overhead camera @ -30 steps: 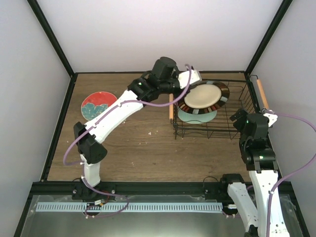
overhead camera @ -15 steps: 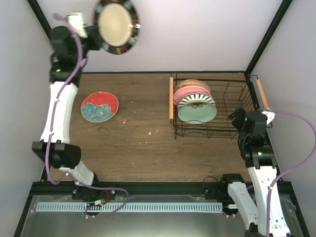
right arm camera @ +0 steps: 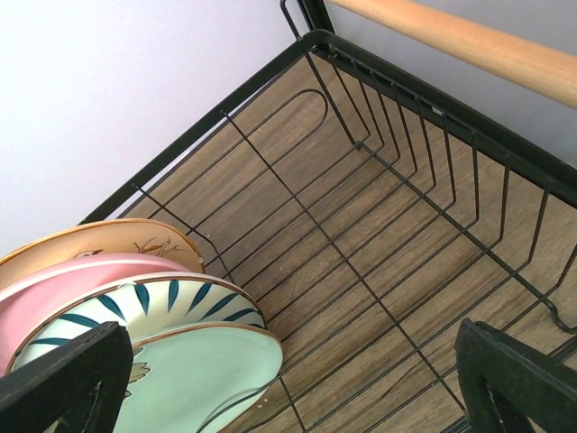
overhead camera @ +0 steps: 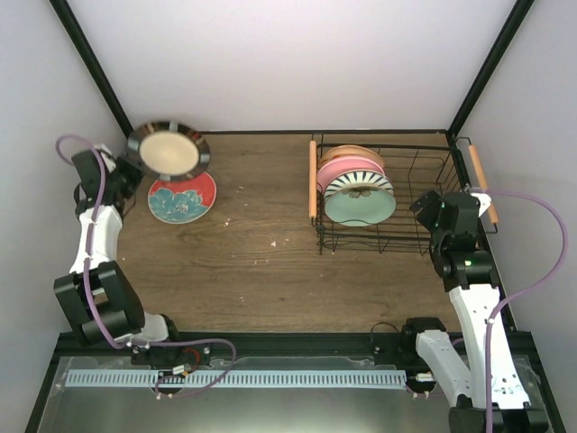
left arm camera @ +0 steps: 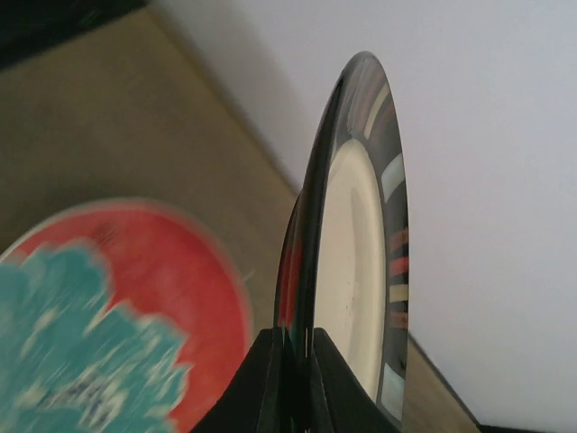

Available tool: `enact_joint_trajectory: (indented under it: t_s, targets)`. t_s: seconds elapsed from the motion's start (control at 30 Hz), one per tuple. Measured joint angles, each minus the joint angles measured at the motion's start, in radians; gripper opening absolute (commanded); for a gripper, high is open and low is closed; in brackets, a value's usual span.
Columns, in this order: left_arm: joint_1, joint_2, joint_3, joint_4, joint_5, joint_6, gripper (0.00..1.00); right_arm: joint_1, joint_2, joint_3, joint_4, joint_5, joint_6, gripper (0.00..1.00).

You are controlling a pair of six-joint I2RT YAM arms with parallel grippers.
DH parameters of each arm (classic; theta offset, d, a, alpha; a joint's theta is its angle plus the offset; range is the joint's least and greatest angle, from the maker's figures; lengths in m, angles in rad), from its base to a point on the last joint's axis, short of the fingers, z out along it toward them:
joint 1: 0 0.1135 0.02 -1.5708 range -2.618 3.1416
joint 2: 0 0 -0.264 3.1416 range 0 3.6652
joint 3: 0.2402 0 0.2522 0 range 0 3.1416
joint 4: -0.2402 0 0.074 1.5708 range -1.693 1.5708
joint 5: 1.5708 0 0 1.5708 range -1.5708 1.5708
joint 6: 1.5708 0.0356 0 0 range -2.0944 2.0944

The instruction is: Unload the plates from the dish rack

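Left end effector (left arm camera: 297, 365) clamped on edge of cream plate (overhead camera: 168, 150), dark striped rim, held tilted above far edge of red flowered plate (overhead camera: 182, 197) lying flat on desk (overhead camera: 261, 271), far left. Right end effector (right arm camera: 288, 379) open, fingers spread at dish rack (overhead camera: 389, 252) near-right corner. Four plates (overhead camera: 359, 191) upright inside, left end.

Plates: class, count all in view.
6. In the dish rack: tan plate, pink plate, striped plate, mint plate; red plate on the table; dark-rimmed plate in the left claw. None seems hidden.
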Motion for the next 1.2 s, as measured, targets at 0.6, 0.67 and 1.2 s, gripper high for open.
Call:
enact_joint_trajectory:
  t_s: [0.6, 0.67, 1.2]
  targets:
    - [0.071, 0.158, -0.325, 0.264, 0.121, -0.227, 0.04, 0.000, 0.012, 0.000, 0.016, -0.020, -0.003, 1.00]
    - [0.071, 0.179, -0.341, 0.274, 0.121, -0.230, 0.04, 0.000, 0.006, 0.000, 0.016, -0.019, -0.003, 1.00]
    - [0.071, 0.225, -0.368, 0.300, 0.095, -0.214, 0.11, 0.000, -0.001, 0.000, 0.015, -0.017, -0.003, 1.00]
